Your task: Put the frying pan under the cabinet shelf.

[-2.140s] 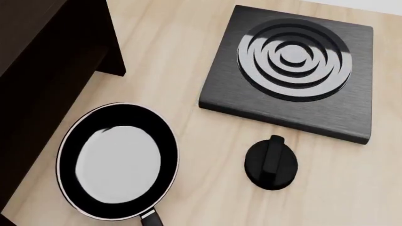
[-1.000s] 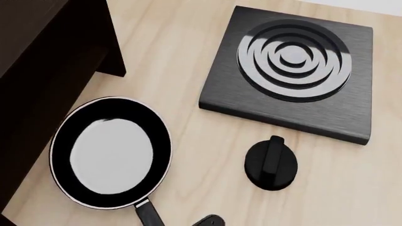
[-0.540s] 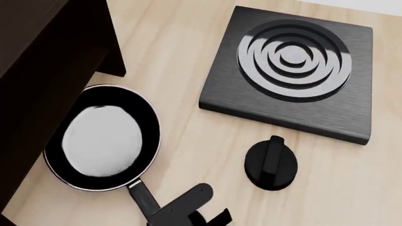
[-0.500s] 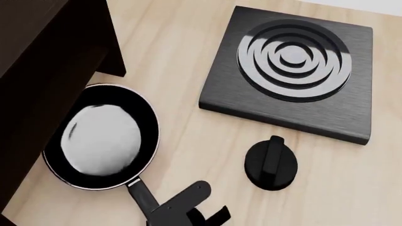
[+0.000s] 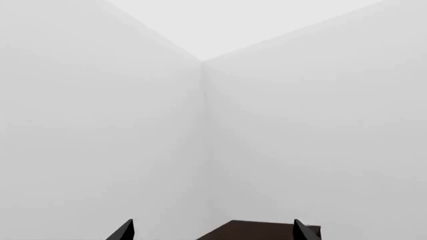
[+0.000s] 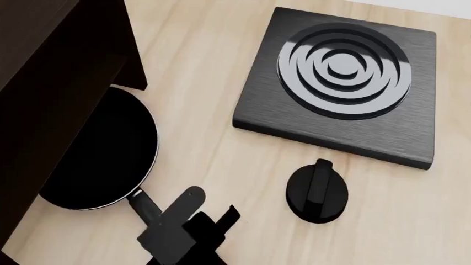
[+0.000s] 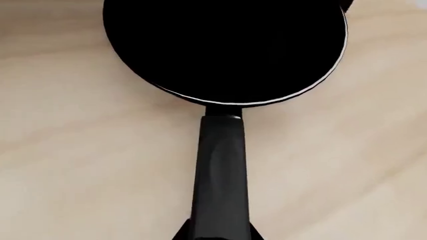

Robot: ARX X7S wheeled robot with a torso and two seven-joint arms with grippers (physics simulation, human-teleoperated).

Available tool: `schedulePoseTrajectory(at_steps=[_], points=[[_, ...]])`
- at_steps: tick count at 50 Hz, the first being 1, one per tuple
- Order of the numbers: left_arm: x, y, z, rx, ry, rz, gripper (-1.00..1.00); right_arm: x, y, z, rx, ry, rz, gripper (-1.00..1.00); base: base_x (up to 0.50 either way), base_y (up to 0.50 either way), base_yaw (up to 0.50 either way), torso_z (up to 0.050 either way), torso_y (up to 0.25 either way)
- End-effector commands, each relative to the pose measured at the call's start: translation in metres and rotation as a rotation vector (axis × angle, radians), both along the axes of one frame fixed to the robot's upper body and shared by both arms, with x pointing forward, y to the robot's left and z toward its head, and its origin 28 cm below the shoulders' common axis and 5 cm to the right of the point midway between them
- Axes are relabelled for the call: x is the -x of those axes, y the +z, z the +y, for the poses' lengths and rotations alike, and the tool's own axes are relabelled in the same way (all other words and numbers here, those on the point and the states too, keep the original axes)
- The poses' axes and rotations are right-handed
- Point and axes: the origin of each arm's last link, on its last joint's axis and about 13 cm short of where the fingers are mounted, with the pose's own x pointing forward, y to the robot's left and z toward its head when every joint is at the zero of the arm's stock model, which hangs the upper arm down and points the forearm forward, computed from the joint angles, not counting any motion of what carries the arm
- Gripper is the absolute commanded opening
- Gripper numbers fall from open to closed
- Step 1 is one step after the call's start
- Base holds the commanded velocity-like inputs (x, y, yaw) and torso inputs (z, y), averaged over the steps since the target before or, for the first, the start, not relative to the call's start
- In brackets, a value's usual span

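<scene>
The frying pan lies flat on the wooden table, its far side tucked beneath the overhang of the dark brown cabinet shelf, and its inside looks black in the shadow. Its handle points back toward me. My right gripper is shut on that handle. In the right wrist view the pan fills the frame's upper part and the handle runs down into my right gripper. My left gripper is open with nothing in it, facing white walls above a dark brown surface.
A square black burner plate with concentric rings sits at the back right. A small round black knob lies in front of it. Bare light wood separates the shelf from the burner plate.
The pan has slid left and away, going partly beneath the shelf, and its pale base has turned dark in shadow. My right gripper has come further into view, following the handle.
</scene>
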Motion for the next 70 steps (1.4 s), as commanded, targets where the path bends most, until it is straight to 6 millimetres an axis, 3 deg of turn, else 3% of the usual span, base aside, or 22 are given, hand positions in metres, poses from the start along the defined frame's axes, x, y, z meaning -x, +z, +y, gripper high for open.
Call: schedulePoseTrajectory(at_steps=[1,10,24,29,30,40,47,54,59,63,70], points=[[0.003,-0.004,-0.001,0.008,0.011,0.003,1.00,0.017,-0.031,0.050,0.002,0.266,0.199,-1.00,0.00,0.01,0.02,0.000,-0.011],[0.003,-0.003,0.000,0.013,0.021,0.004,1.00,0.042,-0.042,0.068,0.004,0.465,0.217,-1.00,0.00,0.01,0.02,0.000,-0.009],[0.002,-0.004,-0.001,0.025,0.029,0.012,1.00,0.072,-0.037,0.079,-0.061,0.704,0.191,-1.00,0.00,0.01,0.02,0.000,-0.008],[0.003,-0.005,-0.002,0.026,0.027,0.015,1.00,0.061,-0.036,0.075,-0.097,0.634,0.182,-1.00,-0.01,0.00,0.01,0.000,-0.004],[0.003,-0.005,-0.002,0.027,0.026,0.014,1.00,0.059,-0.035,0.075,-0.101,0.605,0.174,1.00,0.00,0.01,0.01,0.000,-0.010],[-0.001,-0.003,-0.003,0.018,0.016,0.003,1.00,0.063,0.022,0.041,-0.275,0.447,-0.080,1.00,0.00,0.00,0.00,0.000,-0.002],[-0.009,0.001,-0.004,0.015,0.004,-0.005,1.00,0.087,0.072,0.004,-0.317,0.102,-0.471,1.00,0.00,0.00,0.00,0.000,0.000],[-0.015,0.004,-0.004,0.009,-0.007,-0.007,1.00,0.113,0.088,-0.014,-0.331,-0.054,-0.624,1.00,0.00,0.00,0.00,0.000,0.000],[-0.015,0.006,-0.002,0.010,-0.002,-0.014,1.00,0.147,0.107,-0.033,-0.295,-0.307,-0.892,1.00,0.00,0.00,0.00,0.000,0.000],[-0.015,0.006,-0.002,0.009,-0.001,-0.017,1.00,0.166,0.110,-0.049,-0.238,-0.550,-1.076,1.00,0.00,0.00,0.00,0.000,0.000],[-0.017,0.005,-0.002,0.014,0.004,-0.011,1.00,0.189,0.100,-0.084,-0.183,-0.882,-1.167,1.00,0.00,0.00,0.00,0.000,0.000]])
